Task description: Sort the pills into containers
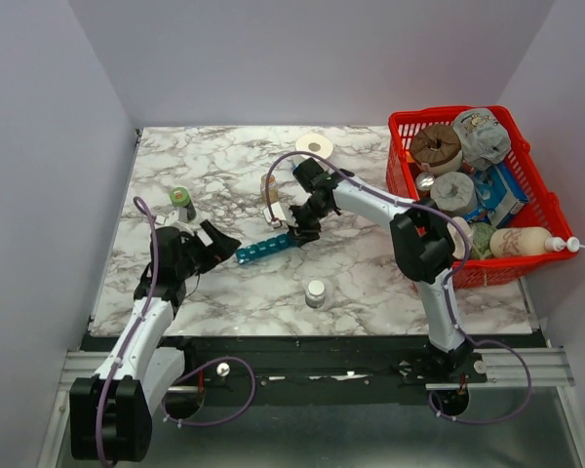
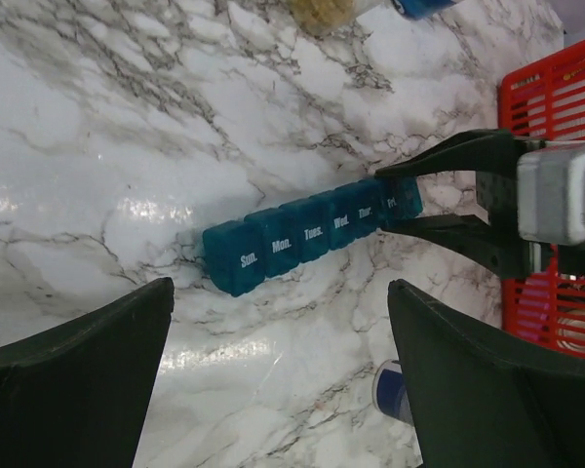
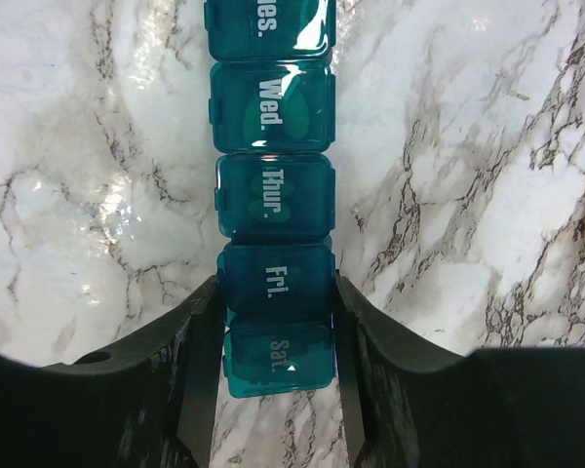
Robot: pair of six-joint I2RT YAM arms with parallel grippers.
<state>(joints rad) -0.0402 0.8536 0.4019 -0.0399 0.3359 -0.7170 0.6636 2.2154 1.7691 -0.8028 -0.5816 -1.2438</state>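
The containers, a teal pill organizer strip (image 1: 263, 250) (image 2: 302, 234) (image 3: 273, 195) with day-marked lids all down, lie flat on the marble table. My right gripper (image 1: 297, 234) (image 3: 276, 292) (image 2: 390, 200) is shut on its Fri/Sat end, one finger pressed against each long side. My left gripper (image 1: 219, 244) (image 2: 281, 292) hangs open just short of the Sun end, with nothing between its fingers. I cannot make out any loose pills. Faint pale ovals show under the Wed and Thur lids in the right wrist view.
A red mesh basket (image 1: 400, 122) full of items stands at the right. A white-capped bottle (image 1: 315, 292) (image 2: 395, 390) stands in front of the strip. An amber jar (image 1: 270, 200) lies behind it, a tape roll (image 1: 315, 146) further back, a green-topped item (image 1: 181, 198) at left.
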